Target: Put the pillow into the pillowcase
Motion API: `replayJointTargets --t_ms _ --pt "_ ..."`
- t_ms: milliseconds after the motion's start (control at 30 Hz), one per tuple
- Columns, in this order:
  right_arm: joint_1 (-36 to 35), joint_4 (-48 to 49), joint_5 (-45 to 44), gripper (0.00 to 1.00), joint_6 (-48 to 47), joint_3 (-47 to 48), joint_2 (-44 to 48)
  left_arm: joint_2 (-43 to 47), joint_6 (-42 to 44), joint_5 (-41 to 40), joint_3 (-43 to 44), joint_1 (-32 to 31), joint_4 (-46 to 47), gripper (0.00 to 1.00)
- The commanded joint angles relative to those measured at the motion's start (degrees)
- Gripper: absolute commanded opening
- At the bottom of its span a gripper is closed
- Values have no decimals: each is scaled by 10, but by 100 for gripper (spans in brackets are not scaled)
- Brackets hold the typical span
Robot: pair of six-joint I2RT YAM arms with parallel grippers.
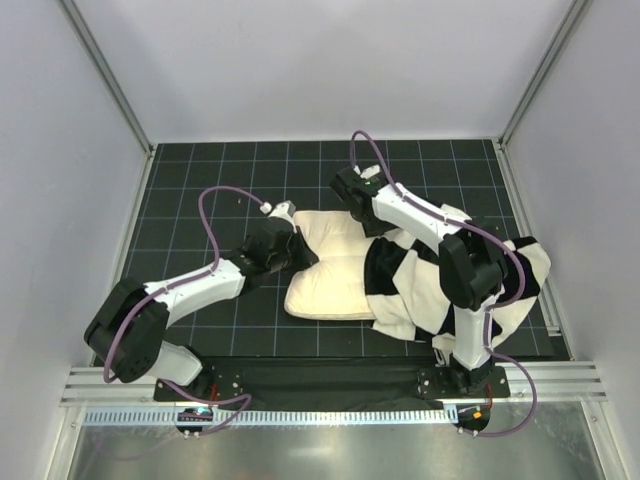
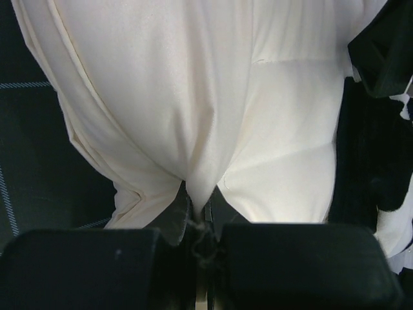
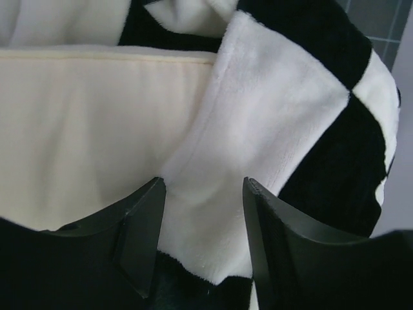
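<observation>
The left fingers (image 2: 97, 271) are shown clamped on a pinched fold of the pillow (image 2: 193, 97); the right fingers (image 3: 139, 226) are held apart over the pillowcase (image 3: 277, 116) hem. The pillow is lodged partly inside the pillowcase, on the surface (image 1: 200, 180).

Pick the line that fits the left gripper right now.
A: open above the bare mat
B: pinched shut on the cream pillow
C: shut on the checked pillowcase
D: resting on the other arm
B: the left wrist view shows the left gripper closed on a gathered fold of the pillow, while the pillowcase lies off to the side.
</observation>
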State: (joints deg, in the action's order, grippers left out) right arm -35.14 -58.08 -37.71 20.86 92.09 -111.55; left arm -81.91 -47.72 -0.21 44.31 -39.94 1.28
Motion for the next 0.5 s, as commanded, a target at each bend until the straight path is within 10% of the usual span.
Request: replayJointTargets --t_ms 0,233,467 --pt "13 -41 -113 56 52 30 -11 4 -5 43 1 -7 45 0" --pt "43 -19 -140 4 51 51 -34 11 8 37 7 -7 36 0" --pt "9 120 118 4 -79 50 54 -11 39 83 43 -7 83 0"
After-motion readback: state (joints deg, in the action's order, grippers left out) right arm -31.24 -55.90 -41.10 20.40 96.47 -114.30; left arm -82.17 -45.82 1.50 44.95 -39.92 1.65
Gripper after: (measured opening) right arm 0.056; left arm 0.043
